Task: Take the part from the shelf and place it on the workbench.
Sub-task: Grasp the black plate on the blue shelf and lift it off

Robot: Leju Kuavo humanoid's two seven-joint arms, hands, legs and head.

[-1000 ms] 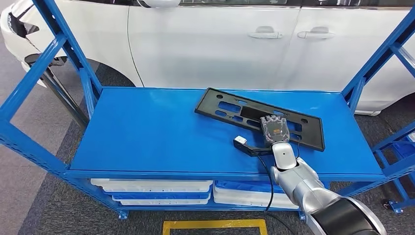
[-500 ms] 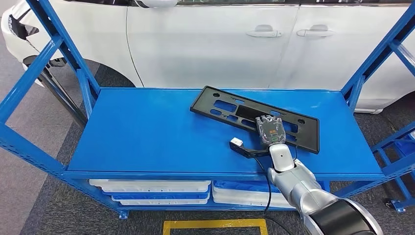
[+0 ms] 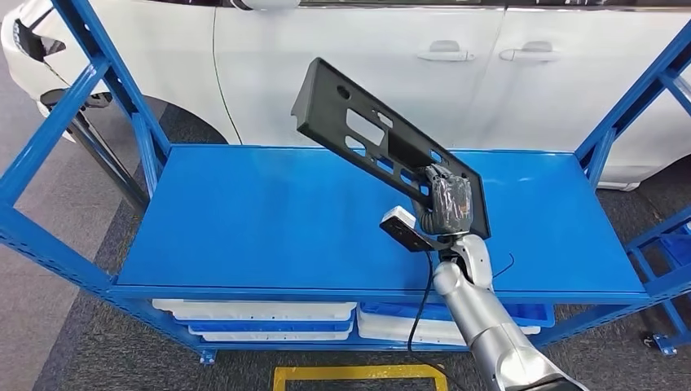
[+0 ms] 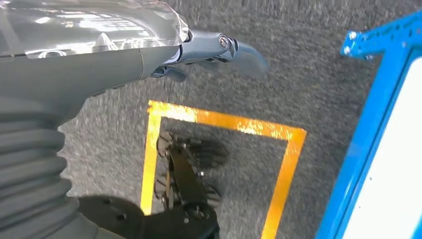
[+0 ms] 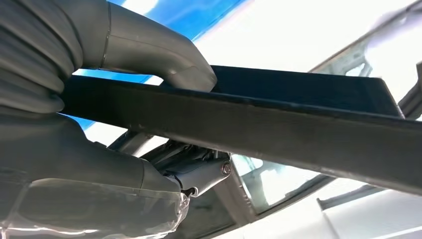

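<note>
The right hand [image 3: 450, 204] grips the black part [image 3: 383, 151] at its near right end. In the right wrist view the thumb [image 5: 154, 55] lies across one face of the part [image 5: 278, 124] and the fingers [image 5: 199, 172] press the opposite face. The right arm [image 3: 481, 326] rises from the near right, forearm slanting up to the far left. The part is clear of the blue shelf [image 3: 244, 220], tilted, with its far left end highest, in front of the white car [image 3: 367, 73]. The left hand [image 4: 199, 50] hangs above the grey floor [image 4: 308, 74] near a yellow marking [image 4: 219, 119]; it holds nothing, and its fingers are stretched out open.
</note>
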